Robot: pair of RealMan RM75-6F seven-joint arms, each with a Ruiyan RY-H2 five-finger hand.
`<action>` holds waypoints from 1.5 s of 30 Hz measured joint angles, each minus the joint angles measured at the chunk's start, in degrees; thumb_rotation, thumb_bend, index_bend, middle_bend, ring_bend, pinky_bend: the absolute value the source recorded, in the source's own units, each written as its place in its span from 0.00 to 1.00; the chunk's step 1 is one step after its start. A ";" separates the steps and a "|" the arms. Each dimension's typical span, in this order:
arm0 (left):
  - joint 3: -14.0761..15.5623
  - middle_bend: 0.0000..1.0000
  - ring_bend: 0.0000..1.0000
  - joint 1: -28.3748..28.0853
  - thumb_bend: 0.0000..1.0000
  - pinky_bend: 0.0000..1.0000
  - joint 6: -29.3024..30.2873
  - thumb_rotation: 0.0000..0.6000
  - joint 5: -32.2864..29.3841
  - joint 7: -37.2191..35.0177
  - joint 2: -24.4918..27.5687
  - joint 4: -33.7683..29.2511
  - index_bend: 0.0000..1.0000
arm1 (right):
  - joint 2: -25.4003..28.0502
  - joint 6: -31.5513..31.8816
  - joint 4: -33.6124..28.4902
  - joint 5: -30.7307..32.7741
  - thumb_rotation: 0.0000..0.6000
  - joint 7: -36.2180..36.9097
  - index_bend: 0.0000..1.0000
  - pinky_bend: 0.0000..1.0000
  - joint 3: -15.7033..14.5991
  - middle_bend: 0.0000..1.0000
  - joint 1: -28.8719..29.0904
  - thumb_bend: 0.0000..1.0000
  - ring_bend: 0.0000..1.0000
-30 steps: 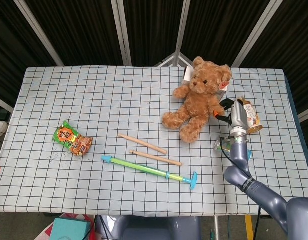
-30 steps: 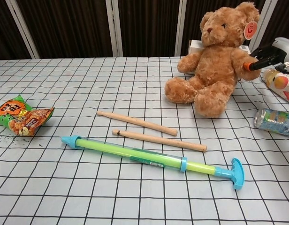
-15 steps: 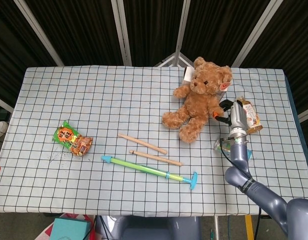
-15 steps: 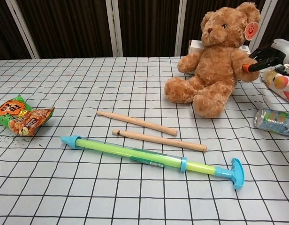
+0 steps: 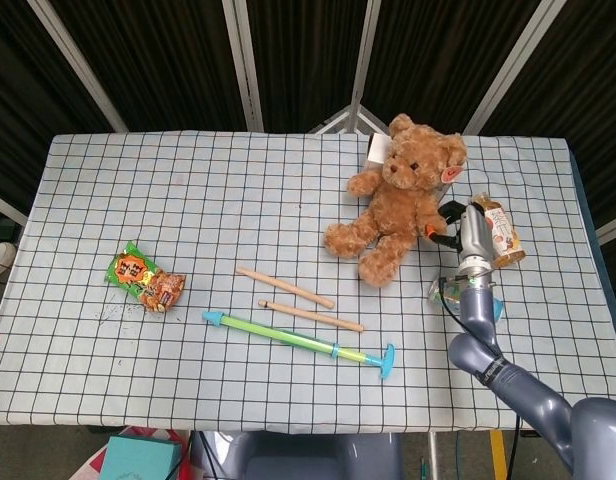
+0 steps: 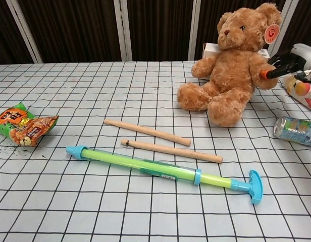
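Beside the fingers, head view: right hand [image 5: 458, 222] touches teddy bear [image 5: 396, 200] at its arm; grasp cannot be told. Chest view: orange fingertip [image 6: 265, 74] presses the fur; bottle [image 6: 302, 91] lies behind. Risk: bear topples, bottle rolls.

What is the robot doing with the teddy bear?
The robot's right hand is at the teddy bear's arm, its orange-tipped fingers pressing into the fur. The bear sits upright on the checked table. A bottle and a can lie beside the hand. Two wooden sticks and a green water squirter lie untouched in front.
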 measured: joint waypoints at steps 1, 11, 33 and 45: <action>0.00 0.00 0.00 0.00 0.31 0.12 0.00 1.00 -0.01 -0.01 0.00 0.00 0.18 | 0.15 0.23 -0.34 -0.11 1.00 -0.14 0.58 0.00 0.07 0.56 -0.01 0.46 0.46; 0.05 0.00 0.00 0.04 0.31 0.12 0.02 1.00 0.08 -0.07 0.05 -0.05 0.18 | 0.88 -1.65 -0.89 1.19 1.00 -1.69 0.55 0.00 -0.56 0.55 -0.98 0.46 0.44; 0.02 0.00 0.00 -0.06 0.31 0.12 -0.37 1.00 -0.14 -0.28 0.09 -0.03 0.18 | 8.52 -2.65 -12.00 0.89 1.00 -5.77 0.09 0.00 -2.36 0.15 -3.14 0.25 0.13; 0.10 0.00 0.00 -0.10 0.31 0.12 -0.71 1.00 0.02 -1.03 0.33 0.01 0.18 | 22.02 0.57 -27.54 1.89 1.00 -8.52 0.09 0.00 -6.05 0.16 -11.35 0.25 0.19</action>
